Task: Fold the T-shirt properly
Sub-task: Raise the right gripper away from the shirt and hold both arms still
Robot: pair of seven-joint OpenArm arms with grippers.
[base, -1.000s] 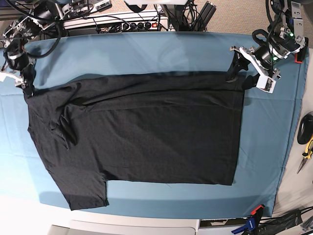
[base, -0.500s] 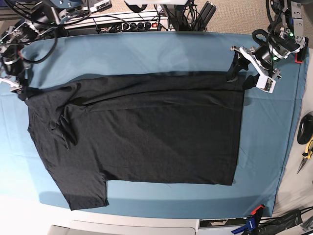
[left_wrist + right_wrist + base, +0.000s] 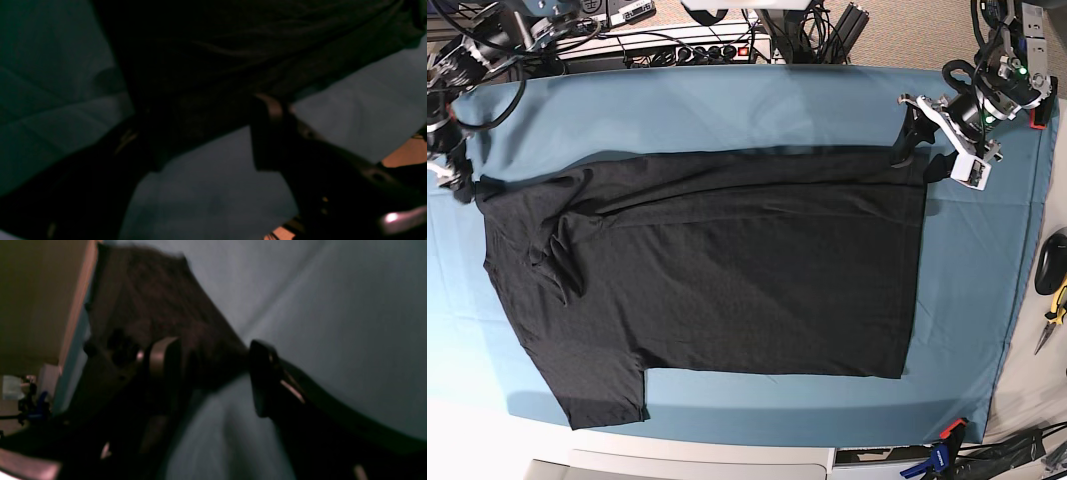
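Both grippers show their jaws standing apart. From the left wrist camera, the left gripper (image 3: 200, 133) has its two dark fingers spread, and a corner of the black T-shirt (image 3: 233, 50) lies in the gap between them; whether either pad touches the cloth is too dark and blurred to tell. Beneath the shirt corner lies the blue table cloth (image 3: 50, 100).

From the right wrist camera, the right gripper (image 3: 217, 373) likewise has its fingers apart, with a tip of dark T-shirt fabric (image 3: 150, 300) reaching into the space between them. The picture is blurred, so I cannot tell if the fabric is in contact with a finger. Blue cloth (image 3: 333, 323) fills the rest of the view, and the table's pale edge (image 3: 40, 306) shows at the left.

In the base view, the T-shirt (image 3: 727, 280) lies spread flat on the blue table cloth (image 3: 727, 110), plain black side up, with its far edge folded over in a band and one sleeve pointing toward the near edge at lower left. The left gripper (image 3: 922, 150) sits at the shirt's far corner on the view's right; the right gripper (image 3: 462, 180) sits at the far corner on the view's left. Beside the cloth at the right edge lie pliers with yellow handles (image 3: 1055, 310). A power strip (image 3: 697, 50) rests beyond the table's far side. No containers appear, and no writing can be read.
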